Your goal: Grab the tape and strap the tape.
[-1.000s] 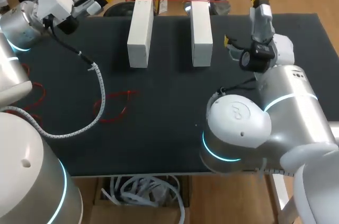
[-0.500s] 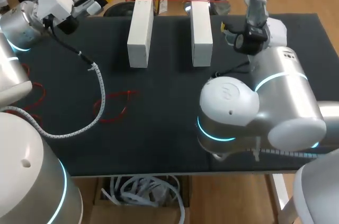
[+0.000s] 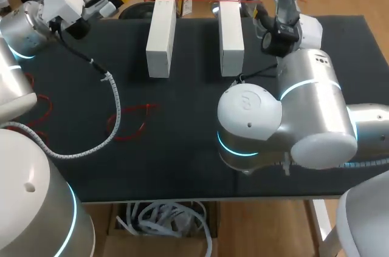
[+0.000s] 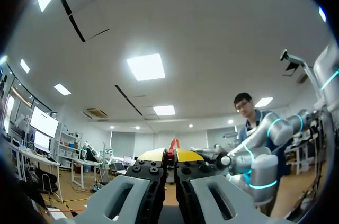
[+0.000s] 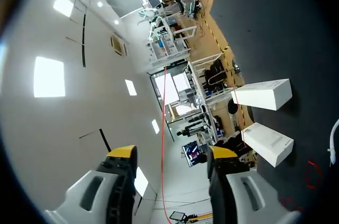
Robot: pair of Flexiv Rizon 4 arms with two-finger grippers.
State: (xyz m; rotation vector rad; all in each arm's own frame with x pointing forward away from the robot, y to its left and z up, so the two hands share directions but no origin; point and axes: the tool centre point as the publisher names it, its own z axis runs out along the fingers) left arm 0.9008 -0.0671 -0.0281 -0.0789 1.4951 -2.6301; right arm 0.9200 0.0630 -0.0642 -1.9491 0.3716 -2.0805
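Only the wrist views tell: left gripper (image 4: 172, 154) pinched together, right gripper (image 5: 172, 153) spread wide.

Robotics laboratory, silver-white jointed left arm (image 3: 18, 32) and right arm (image 3: 304, 105) with glowing cyan rings, black matte table (image 3: 182, 147), two white rectangular blocks (image 5: 263, 94) to the left of the right gripper (image 5: 172, 155).

Left box (image 3: 161, 35): white, long, lying flat near the table's far edge.
Right box (image 3: 230, 32): same kind, parallel to it (a clear gap between, not touching).
Table (image 3: 182, 166): dark top.
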